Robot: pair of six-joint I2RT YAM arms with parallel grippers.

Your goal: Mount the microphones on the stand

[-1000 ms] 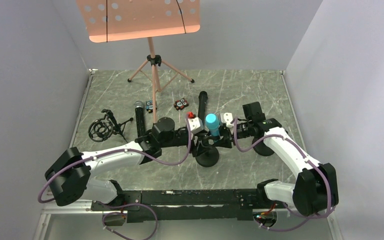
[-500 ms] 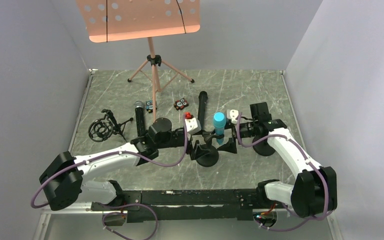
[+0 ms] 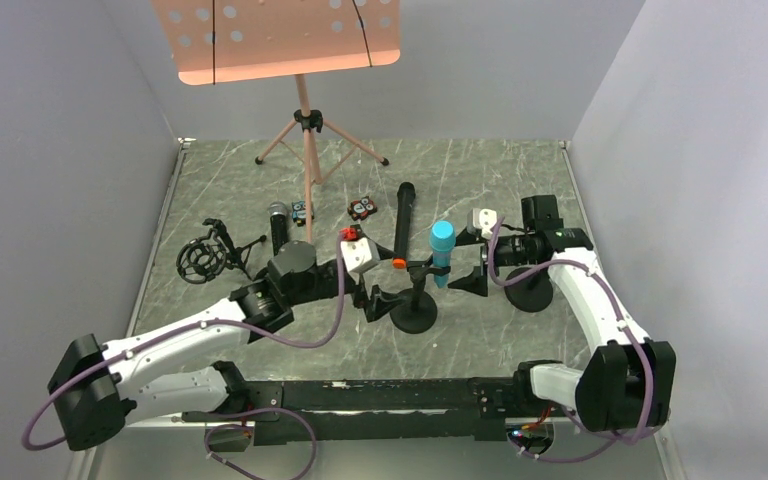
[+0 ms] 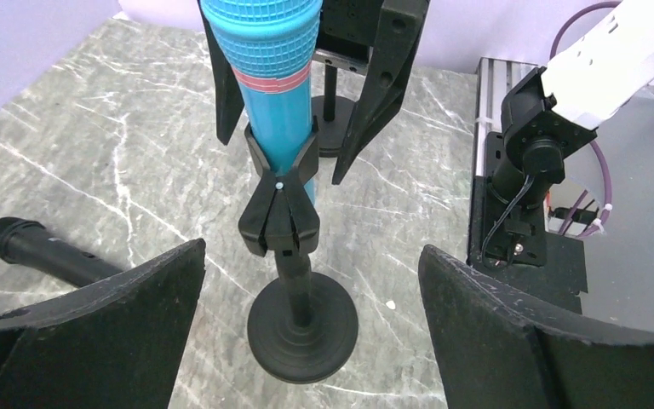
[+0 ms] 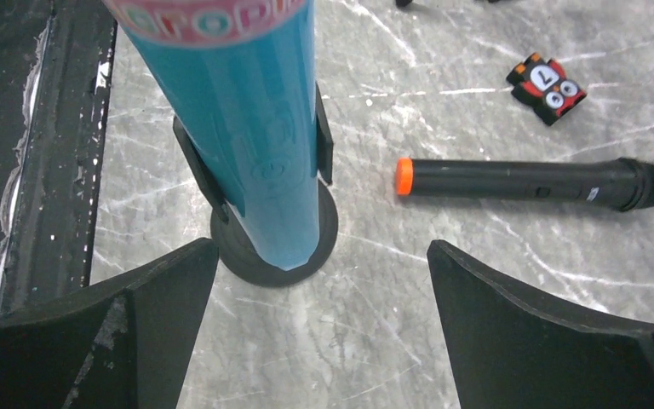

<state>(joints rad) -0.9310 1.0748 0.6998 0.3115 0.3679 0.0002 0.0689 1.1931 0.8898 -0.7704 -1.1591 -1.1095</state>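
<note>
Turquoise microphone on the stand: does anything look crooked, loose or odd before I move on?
Nothing stands out. The turquoise microphone stands roughly upright in the stand's clip, its lower end above the round base. The orange-ended microphone and the silver-headed one lie flat on the table, not yet attached.

bright, even overhead light — soft faint shadows, mostly sharp focus

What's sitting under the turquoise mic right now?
The turquoise microphone sits in the stand's black clip; below are the post and round base on the table. The microphone covers the clip's inside.
</note>
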